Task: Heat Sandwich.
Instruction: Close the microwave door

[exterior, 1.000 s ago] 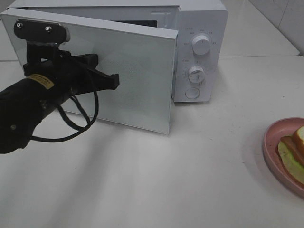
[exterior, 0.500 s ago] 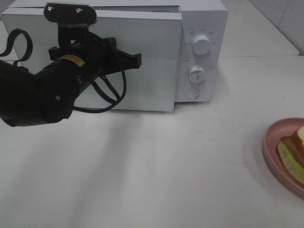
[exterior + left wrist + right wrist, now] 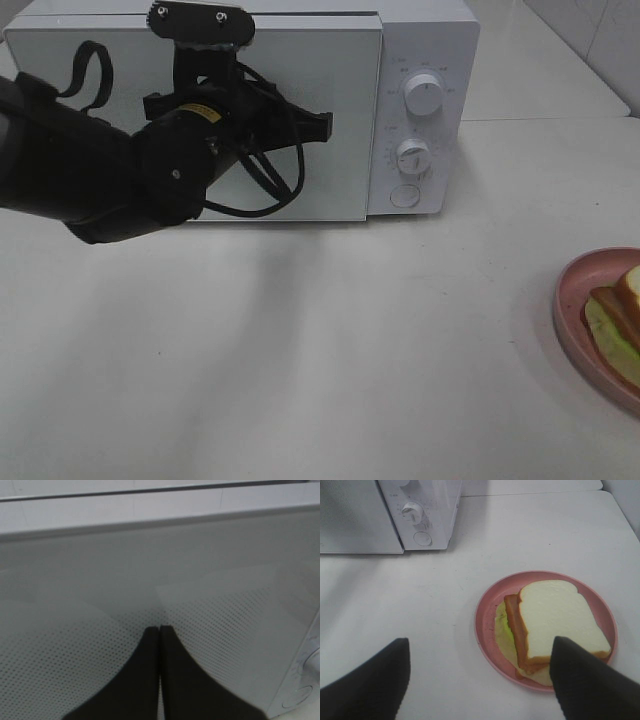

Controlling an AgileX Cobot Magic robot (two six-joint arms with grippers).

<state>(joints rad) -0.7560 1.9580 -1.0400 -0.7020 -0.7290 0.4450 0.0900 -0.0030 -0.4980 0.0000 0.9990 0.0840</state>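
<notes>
The left gripper [image 3: 159, 630], fingers pressed together, touches the microwave [image 3: 425, 60] door [image 3: 100, 580]. The right gripper [image 3: 480, 680] hangs spread over the sandwich [image 3: 555, 620]. Dial markings are unreadable.

1. A white microwave [image 3: 420, 60] stands at about 11 o'clock on the table, its door [image 3: 340, 120] nearly shut, still slightly out from the front.
2. The door panel [image 3: 100, 605] is pale grey with a fine dotted mesh.
3. Its control strip, on the 3 o'clock side of the door, carries an upper dial [image 3: 424, 94], a lower dial [image 3: 412, 156] and a round button [image 3: 404, 195] stacked in a column.
4. A round pink plate [image 3: 487, 625] sits on the table at about 4 o'clock, well apart from the microwave.
5. The table [image 3: 330, 380] is plain white.
</notes>
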